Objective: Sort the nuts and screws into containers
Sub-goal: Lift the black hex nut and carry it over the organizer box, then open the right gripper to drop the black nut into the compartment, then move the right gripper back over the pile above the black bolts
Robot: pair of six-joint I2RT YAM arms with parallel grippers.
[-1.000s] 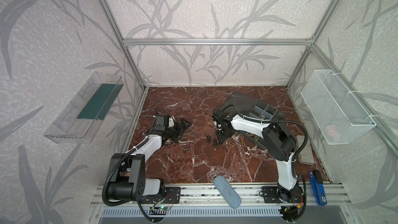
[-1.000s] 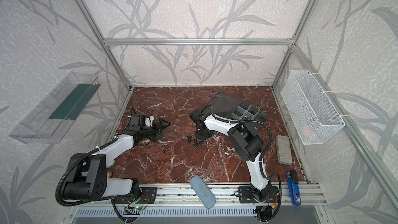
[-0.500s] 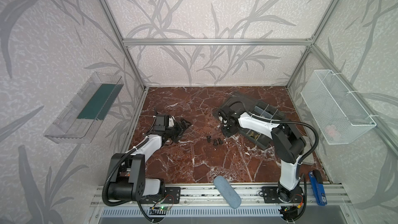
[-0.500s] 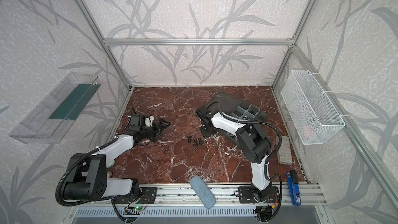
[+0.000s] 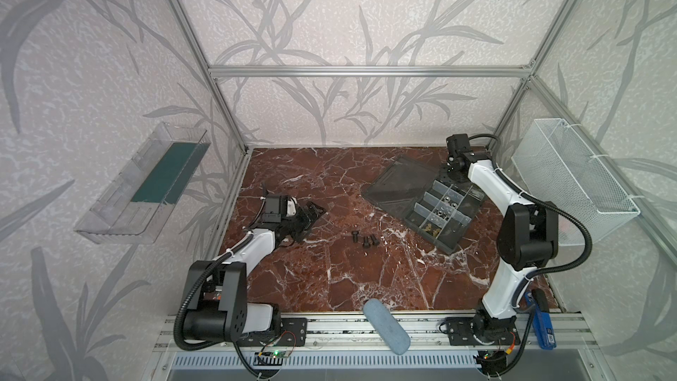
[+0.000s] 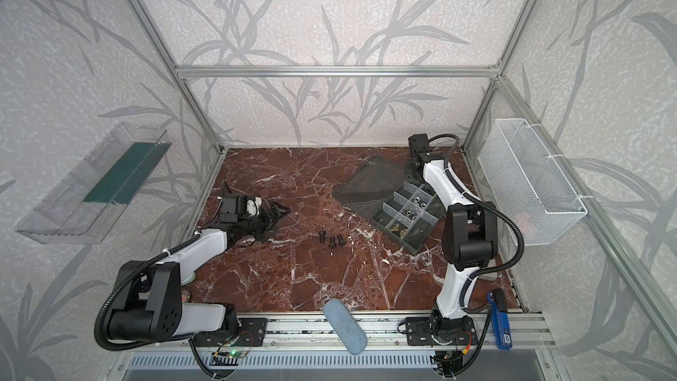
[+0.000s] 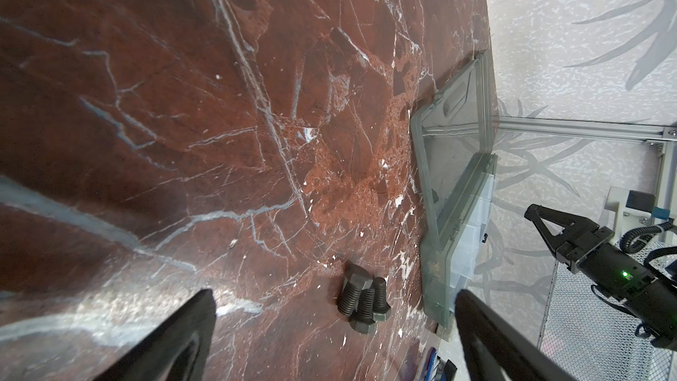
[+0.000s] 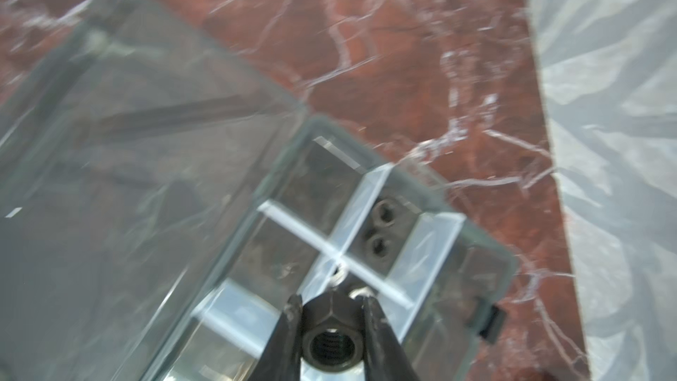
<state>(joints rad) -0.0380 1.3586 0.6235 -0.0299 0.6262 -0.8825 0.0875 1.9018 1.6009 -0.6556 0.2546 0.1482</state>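
Note:
Three black screws (image 5: pixel 365 240) (image 6: pixel 332 240) lie together on the marble, in front of my left gripper (image 5: pixel 311 214), which rests low and open; in the left wrist view the screws (image 7: pixel 362 298) sit just beyond its spread fingers (image 7: pixel 198 324). My right gripper (image 5: pixel 450 174) hovers over the far corner of the open organizer. It (image 8: pixel 330 300) is shut on a dark hex nut (image 8: pixel 331 342). Below it the containers (image 8: pixel 304 232) show clear dividers; one holds two dark nuts (image 8: pixel 381 229). Silver nuts (image 5: pixel 445 201) and brass pieces (image 5: pixel 432 230) fill other compartments.
The organizer's smoky lid (image 5: pixel 399 185) lies flat, hinged open toward the table's middle. A white mesh basket (image 5: pixel 571 181) hangs on the right wall, a clear tray (image 5: pixel 146 185) on the left wall. A grey-blue oblong pad (image 5: pixel 386 326) overhangs the front rail.
My right arm has swung from the table's middle beside the screws back and rightward to above the organizer, carrying the nut. The left arm has not moved.

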